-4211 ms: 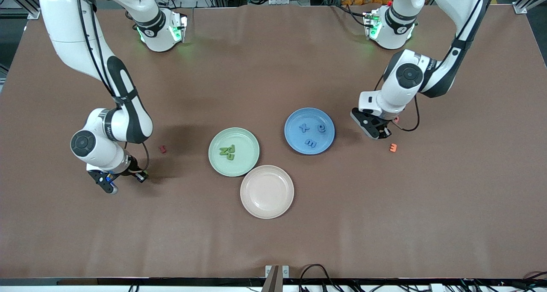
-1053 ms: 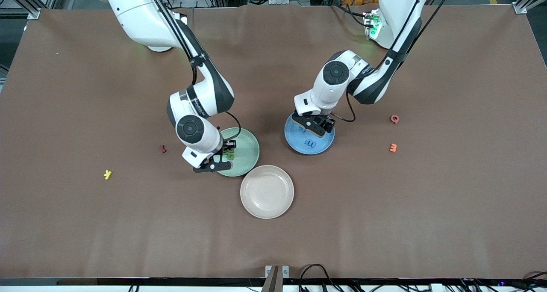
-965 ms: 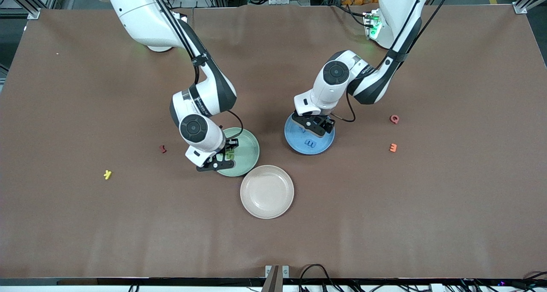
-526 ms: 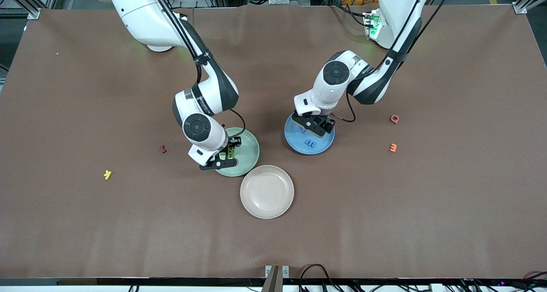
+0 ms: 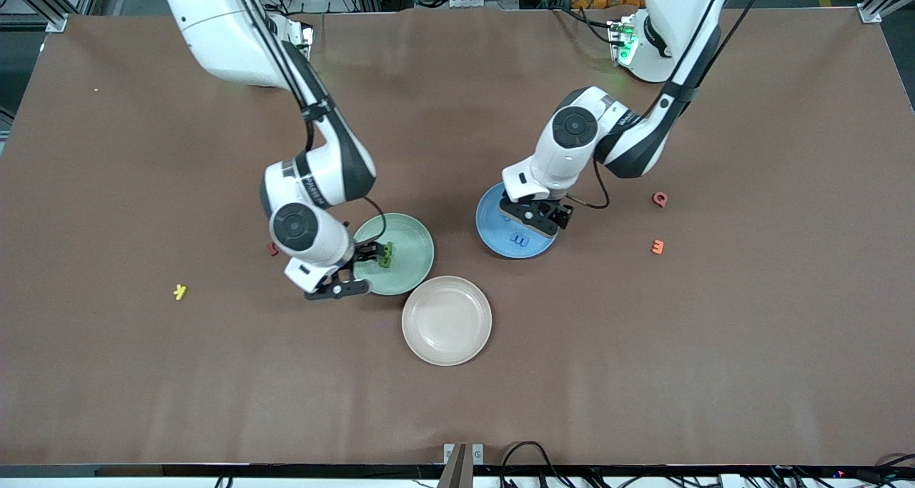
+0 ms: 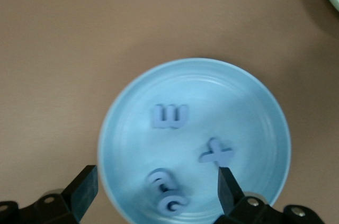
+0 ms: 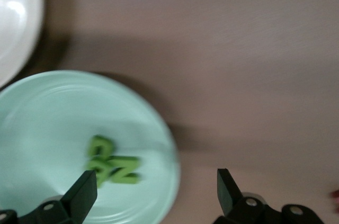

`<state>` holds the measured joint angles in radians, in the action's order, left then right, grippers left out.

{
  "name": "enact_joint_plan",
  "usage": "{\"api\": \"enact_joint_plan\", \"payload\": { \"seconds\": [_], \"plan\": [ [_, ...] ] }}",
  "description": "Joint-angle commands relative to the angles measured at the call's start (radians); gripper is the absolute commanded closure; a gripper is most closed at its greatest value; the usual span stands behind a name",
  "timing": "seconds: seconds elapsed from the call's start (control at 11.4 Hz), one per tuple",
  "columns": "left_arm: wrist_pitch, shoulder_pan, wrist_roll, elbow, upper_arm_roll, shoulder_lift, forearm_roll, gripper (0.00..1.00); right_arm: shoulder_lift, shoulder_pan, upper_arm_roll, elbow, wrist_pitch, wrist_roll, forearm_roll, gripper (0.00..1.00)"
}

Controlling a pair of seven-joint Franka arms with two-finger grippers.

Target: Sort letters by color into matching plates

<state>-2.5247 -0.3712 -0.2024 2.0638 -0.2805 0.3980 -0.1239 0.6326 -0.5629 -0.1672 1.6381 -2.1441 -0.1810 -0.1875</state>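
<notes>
We see both plates filled: blue letters (image 6: pixel 170 116) in the blue plate (image 5: pixel 488 234), green letters (image 7: pixel 112 167) in the green plate (image 5: pixel 414 263). Left gripper (image 5: pixel 537 216) over blue and right gripper (image 5: pixel 350 270) at the green rim, both spread, empty.

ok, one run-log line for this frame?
left gripper: jaws open over round blue plate | right gripper: jaws open at round mint-green plate rim | green foam letters in it
</notes>
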Motion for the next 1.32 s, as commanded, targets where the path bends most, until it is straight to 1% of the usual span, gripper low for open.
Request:
{"api": "enact_joint_plan", "payload": {
  "seconds": [0.0, 0.18, 0.44, 0.53, 0.61, 0.7, 0.79, 0.88, 0.96, 1.05, 1.23],
  "plan": [
    [0.096, 0.057, -0.008, 0.007, 0.001, -0.085, -0.020, 0.00, -0.040, 0.108, -0.023, -0.006, 0.038, 0.147, 0.000, 0.00],
    [0.106, 0.109, 0.000, 0.006, 0.006, -0.125, -0.022, 0.00, -0.062, 0.168, -0.054, -0.004, 0.068, 0.236, 0.003, 0.00],
    [0.190, 0.172, -0.002, -0.004, 0.007, -0.180, -0.020, 0.00, -0.096, 0.280, -0.055, -0.006, 0.108, 0.339, 0.006, 0.00],
    [0.234, 0.201, -0.002, -0.033, 0.014, -0.192, -0.019, 0.00, -0.103, 0.317, -0.057, -0.006, 0.115, 0.369, 0.019, 0.00],
    [0.309, 0.221, 0.000, -0.080, 0.023, -0.192, -0.019, 0.00, -0.111, 0.345, -0.057, -0.006, 0.115, 0.383, 0.040, 0.00],
    [0.402, 0.222, 0.000, -0.149, 0.041, -0.183, -0.019, 0.00, -0.116, 0.372, -0.058, -0.006, 0.115, 0.385, 0.065, 0.00],
    [0.470, 0.222, 0.001, -0.196, 0.059, -0.179, -0.017, 0.00, -0.116, 0.392, -0.058, -0.010, 0.115, 0.385, 0.086, 0.00],
    [0.498, 0.224, 0.001, -0.220, 0.072, -0.182, -0.017, 0.00, -0.116, 0.411, -0.058, -0.015, 0.113, 0.385, 0.097, 0.00],
    [0.529, 0.224, 0.001, -0.238, 0.102, -0.191, -0.011, 0.00, -0.117, 0.420, -0.060, -0.020, 0.112, 0.383, 0.103, 0.00],
    [0.578, 0.224, 0.001, -0.267, 0.121, -0.197, -0.010, 0.00, -0.129, 0.423, -0.072, -0.018, 0.113, 0.380, 0.105, 0.00],
    [0.674, 0.245, 0.007, -0.336, 0.150, -0.214, -0.006, 0.00, -0.171, 0.428, -0.080, -0.017, 0.116, 0.376, 0.138, 0.00]
  ]
}}
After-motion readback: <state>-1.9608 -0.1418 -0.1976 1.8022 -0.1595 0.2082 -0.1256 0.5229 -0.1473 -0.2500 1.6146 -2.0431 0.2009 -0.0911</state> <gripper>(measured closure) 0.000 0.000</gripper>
